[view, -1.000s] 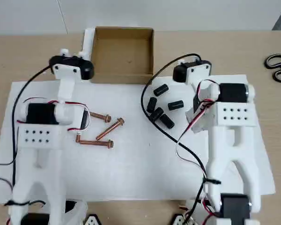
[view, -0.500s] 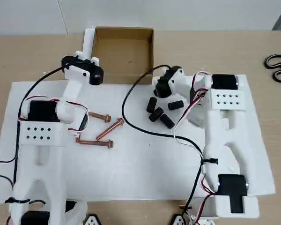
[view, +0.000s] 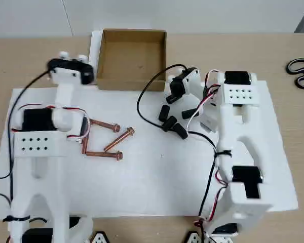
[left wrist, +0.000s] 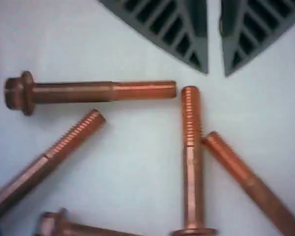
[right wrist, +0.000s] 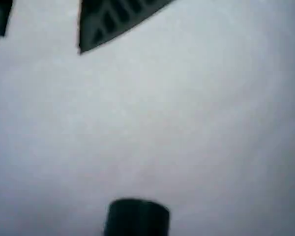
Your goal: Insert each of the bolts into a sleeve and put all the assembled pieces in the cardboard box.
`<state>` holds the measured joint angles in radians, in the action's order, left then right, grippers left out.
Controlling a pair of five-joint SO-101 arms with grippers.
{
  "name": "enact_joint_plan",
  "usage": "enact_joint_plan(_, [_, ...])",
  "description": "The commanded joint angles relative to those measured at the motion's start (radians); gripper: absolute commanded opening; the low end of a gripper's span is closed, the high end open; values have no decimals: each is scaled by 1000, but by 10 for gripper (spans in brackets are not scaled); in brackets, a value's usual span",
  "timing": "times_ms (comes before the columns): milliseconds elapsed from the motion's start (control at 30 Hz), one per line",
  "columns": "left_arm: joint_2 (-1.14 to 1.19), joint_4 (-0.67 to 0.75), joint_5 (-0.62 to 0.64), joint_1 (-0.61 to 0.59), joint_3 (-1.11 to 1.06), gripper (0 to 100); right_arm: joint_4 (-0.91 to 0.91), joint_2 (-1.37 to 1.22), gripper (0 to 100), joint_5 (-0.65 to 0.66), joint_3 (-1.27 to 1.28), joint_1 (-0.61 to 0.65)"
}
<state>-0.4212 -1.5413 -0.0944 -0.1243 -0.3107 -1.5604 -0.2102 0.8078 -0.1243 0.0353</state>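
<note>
My left gripper [left wrist: 215, 69] hangs low over the copper-coloured flanged metal bolts [view: 104, 124]; its fingers are nearly together w/ just a slit between, holding nothing. In the left wrist view five bolts lie loose on the white foam sheet [view: 157, 187]; the tips sit just off the threaded ends of two of them, not touching. From the high view my left arm covers part of that bolt cluster.

My right gripper [right wrist: 39, 44] is spread wide apart over bare sheet, gripping nothing; one sleeve [right wrist: 137, 216] lies near it. The black cylindrical sleeves [view: 164, 112] are bunched at centre-right, well apart from the bolts; my right arm's head and red/white wires overlap the cluster, and a black cable [view: 140, 104] loops just beside it.

The brown open-topped cardboard box [view: 134, 33] sits at the sheet's far edge, between both arms; no bolt or sleeve in it. Black-handled scissors [view: 300, 72] lie on the wooden table [view: 30, 61], far right.
</note>
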Motion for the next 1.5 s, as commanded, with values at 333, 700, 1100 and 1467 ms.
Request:
enact_joint_plan(333, [0,37,69,-195,-1,6,-22,-27,102,-410,-61,124])
enact_joint_plan(700, [-5,124,63,-198,-154,6,-33,-39,102,-445,-207,274])
enact_joint_plan(1100, [0,130,63,-193,-151,6,25,-185,102,-367,-210,268])
enact_joint_plan(1467, [2,130,63,-193,-150,6,42,-249,102,-325,-210,249])
